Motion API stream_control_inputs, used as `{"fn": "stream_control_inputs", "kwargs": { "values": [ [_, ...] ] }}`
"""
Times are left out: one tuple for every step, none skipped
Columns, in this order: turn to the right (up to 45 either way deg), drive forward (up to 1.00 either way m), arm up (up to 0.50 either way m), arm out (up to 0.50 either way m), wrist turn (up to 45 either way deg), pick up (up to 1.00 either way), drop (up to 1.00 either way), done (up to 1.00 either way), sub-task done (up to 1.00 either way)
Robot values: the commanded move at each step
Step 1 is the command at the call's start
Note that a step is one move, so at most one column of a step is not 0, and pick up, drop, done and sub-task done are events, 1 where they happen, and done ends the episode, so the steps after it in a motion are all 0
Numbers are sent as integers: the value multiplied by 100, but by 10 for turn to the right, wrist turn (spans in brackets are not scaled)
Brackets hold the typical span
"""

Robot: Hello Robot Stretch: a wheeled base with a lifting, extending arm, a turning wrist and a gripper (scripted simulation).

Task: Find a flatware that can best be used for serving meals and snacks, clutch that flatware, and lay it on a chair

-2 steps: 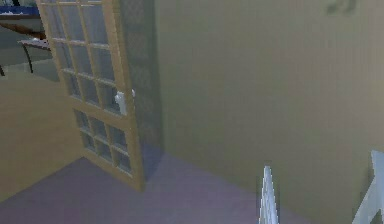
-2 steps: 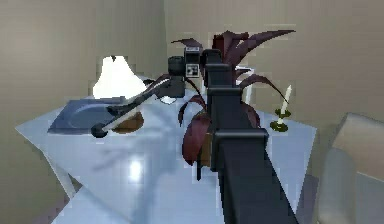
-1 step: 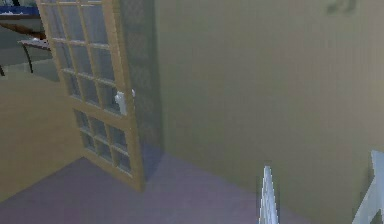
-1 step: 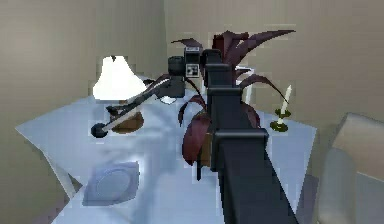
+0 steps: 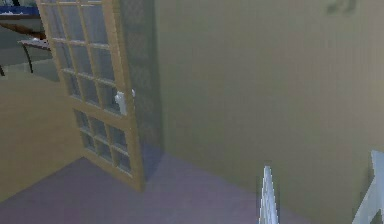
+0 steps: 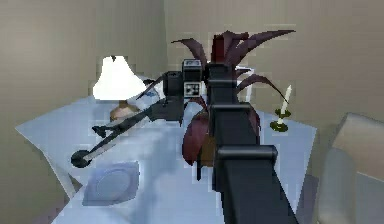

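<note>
Forward view: paned door (image 5: 100, 85) ajar, bare wall.
Arm side view: gripper (image 6: 92, 145) out across table (image 6: 50, 125); whether it holds anything, cannot tell. Pale flat dish (image 6: 113, 184) lies on table near it. Looks found; grasp and chair (image 6: 352, 165) placement likely remain.

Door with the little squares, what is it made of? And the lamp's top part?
The door looks like pale wood: a tan, matte frame and bars. Its grey panes seem to be glass. The lamp shade glows white, so it is probably thin cloth or paper; which one is unclear.
</note>
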Motion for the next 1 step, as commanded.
{"fn": "stream_control_inputs", "kwargs": {
  "values": [
    [0, 0, 0, 0, -390, 0, 0, 0, 0]
  ]
}}
